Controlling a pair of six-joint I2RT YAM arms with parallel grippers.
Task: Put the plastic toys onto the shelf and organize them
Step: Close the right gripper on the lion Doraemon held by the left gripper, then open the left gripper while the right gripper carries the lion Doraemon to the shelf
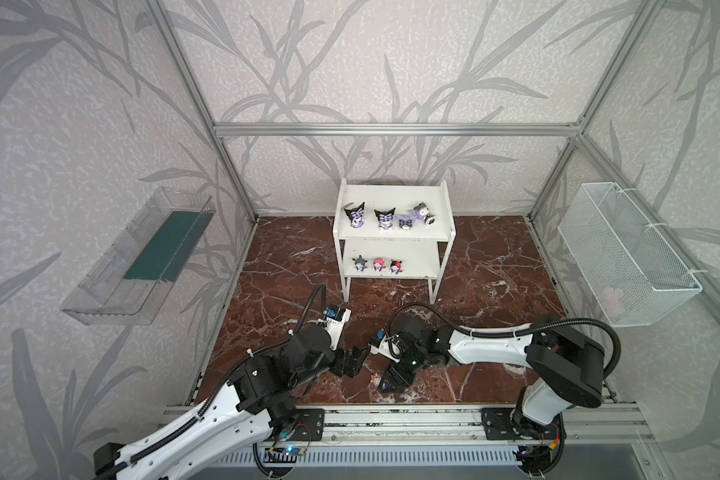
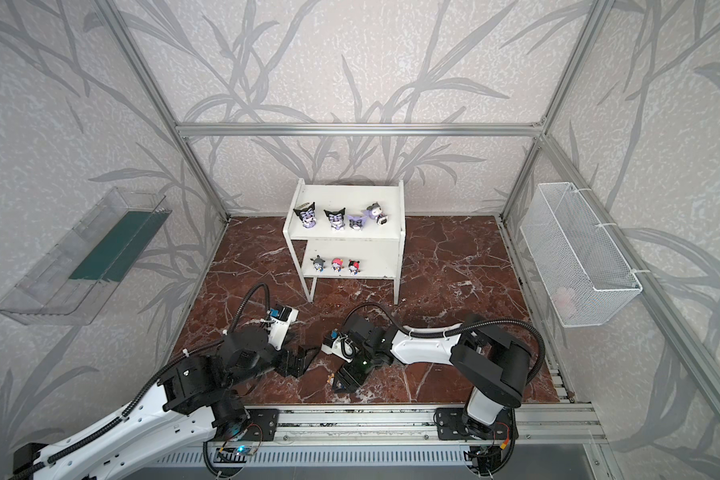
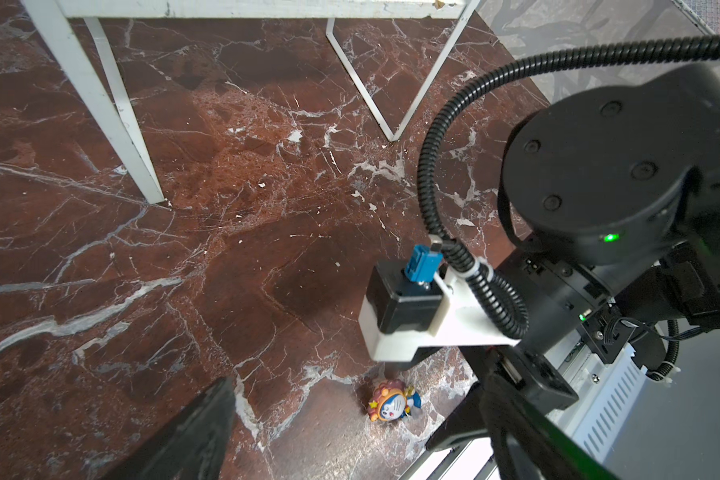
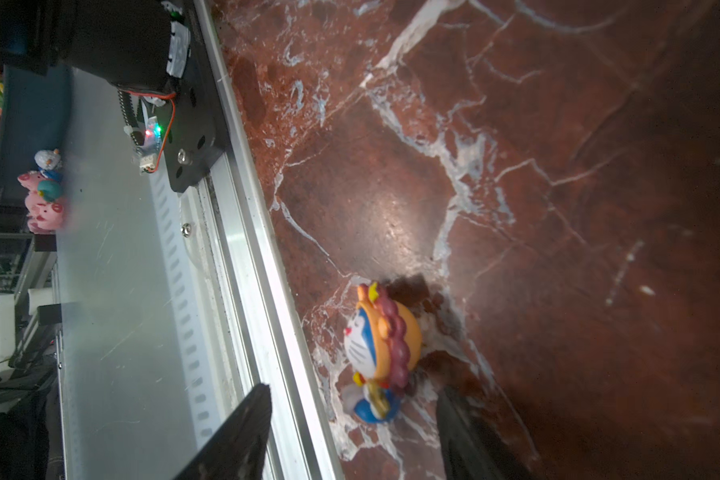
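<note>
Close to finished, judging by the layout. Seven of eight already up on the shelf [image 1: 391, 237], by the middle of the back edge of the table [image 1: 495, 332].

Upper board, left to right in both top views:
- a black toy [image 1: 354, 215]
- a second black toy [image 1: 384, 219]
- a lavender toy [image 1: 406, 221]
- a fourth toy [image 1: 425, 213] nearest the right rail, seemingly tipped rather than upright

Lower board: a grey-headed toy [image 1: 359, 263], a pink-headed toy [image 1: 378, 264] and a black-and-red-headed toy [image 1: 396, 266]. All three in a tidy row along the front lip, toward the left rail, with bare board to their right.

Left to place: only the orange-headed toy [image 4: 381, 353], down on the table close to the middle of the front edge, well apart from the shelf. Hard to tell whether upright or leaning.

Around that toy, the right gripper [image 4: 352, 392], low over the table, jaws apart with one finger on each side and a visible gap to both, so no grip yet. Just beside, the left gripper [image 1: 358, 358], jaws spread wide, nothing between them.

Remaining, as a judgement: closing on the orange-headed toy, carrying across to the shelf and setting down on the free right part of the lower board to complete the row of small ones. Possibly also righting the tipped fourth toy for neatness.
</note>
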